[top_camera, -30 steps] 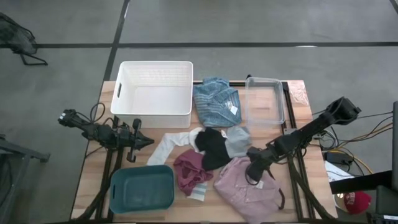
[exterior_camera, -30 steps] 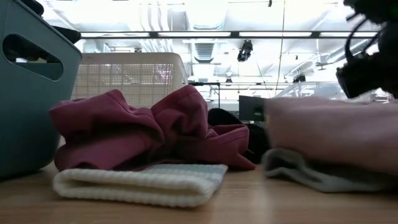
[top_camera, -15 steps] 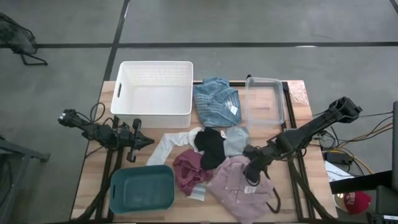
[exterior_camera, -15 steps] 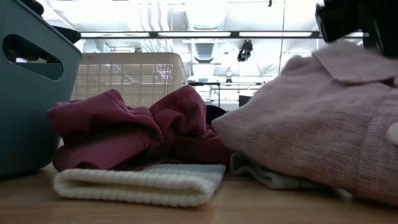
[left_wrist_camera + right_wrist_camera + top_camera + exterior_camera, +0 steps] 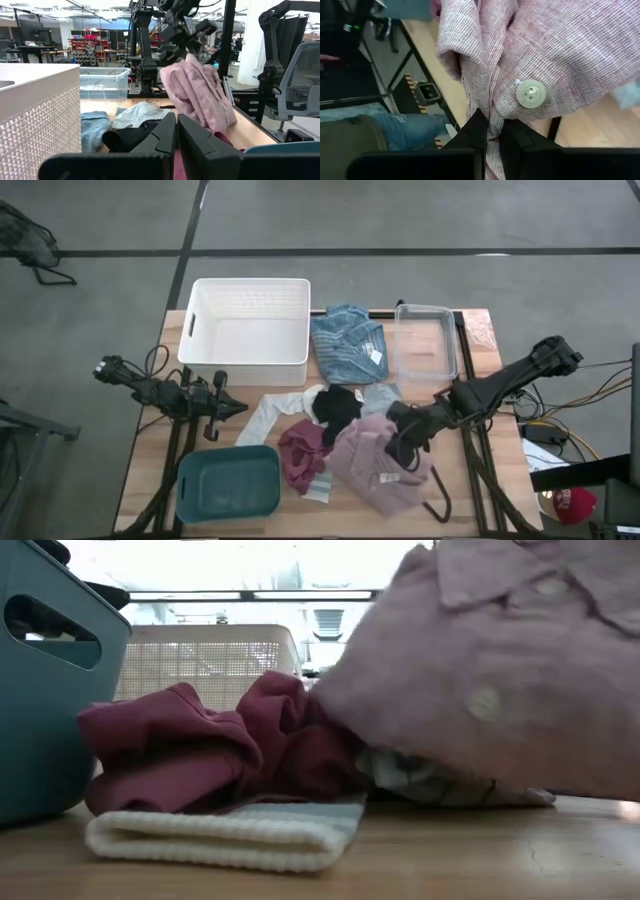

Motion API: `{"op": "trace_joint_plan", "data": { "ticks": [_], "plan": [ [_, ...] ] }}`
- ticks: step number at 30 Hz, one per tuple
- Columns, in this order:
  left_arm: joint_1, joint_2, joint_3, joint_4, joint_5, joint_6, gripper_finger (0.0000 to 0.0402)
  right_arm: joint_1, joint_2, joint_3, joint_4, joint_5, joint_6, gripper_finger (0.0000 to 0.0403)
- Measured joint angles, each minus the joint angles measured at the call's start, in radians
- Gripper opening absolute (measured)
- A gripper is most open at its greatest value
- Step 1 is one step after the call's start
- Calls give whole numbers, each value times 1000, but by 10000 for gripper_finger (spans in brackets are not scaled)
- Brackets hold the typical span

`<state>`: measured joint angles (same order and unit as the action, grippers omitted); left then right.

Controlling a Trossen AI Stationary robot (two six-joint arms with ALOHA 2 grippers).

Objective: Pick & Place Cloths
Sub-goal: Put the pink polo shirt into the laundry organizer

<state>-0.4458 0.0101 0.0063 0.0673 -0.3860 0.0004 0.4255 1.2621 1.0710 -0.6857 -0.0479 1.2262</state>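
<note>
My right gripper [image 5: 402, 442] is shut on the pink checked shirt [image 5: 375, 472] over the table's near right part. The shirt rises bunched in the low view [image 5: 500, 670] and the left wrist view [image 5: 197, 92]. Left of it lies the maroon piece [image 5: 300, 455], which rests on the table [image 5: 190, 755]. Behind are the black piece [image 5: 338, 408], the grey piece [image 5: 382, 400] and the white piece [image 5: 280, 408]. The blue striped shirt [image 5: 347, 345] lies flat at the far edge. My left gripper [image 5: 228, 408] is shut and waits at the left. My right gripper pinches a gathered fold of the pink shirt's buttoned front [image 5: 492, 117] between its two fingers, just beside a button [image 5: 530, 93]. It comes from above, slanting in from the table's right. The shirt's upper part is raised and hangs bunched below; its lower part [image 5: 385, 495] lies on the table.
A white basket [image 5: 245, 320] and a clear bin [image 5: 425, 340] stand at the far edge. A teal bin [image 5: 228, 485] stands near left. A folded white-and-grey knit [image 5: 230, 835] lies at the near edge. A thin black loop of cable shows near right.
My right gripper has risen, keeping its hold on the pink shirt. The shirt's collar part has come up off the table and the cloth has bunched together, shifting toward the table's left against the maroon piece, while its lower part stays down.
</note>
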Motion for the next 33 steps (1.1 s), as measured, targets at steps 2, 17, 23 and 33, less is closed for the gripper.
{"op": "trace_joint_plan", "data": {
  "ticks": [2,17,23,33],
  "plan": [
    [0,0,0,0,0,0,26,-13,0,18,0,1,-12,19],
    [1,0,0,354,-79,-373,26,-106,0,107,-14,26,-85,19],
    [1,0,0,493,-133,-394,26,-137,0,138,-14,25,-115,19],
    [1,0,0,745,-160,-539,26,-160,0,164,-12,14,-135,19]
  ]
}}
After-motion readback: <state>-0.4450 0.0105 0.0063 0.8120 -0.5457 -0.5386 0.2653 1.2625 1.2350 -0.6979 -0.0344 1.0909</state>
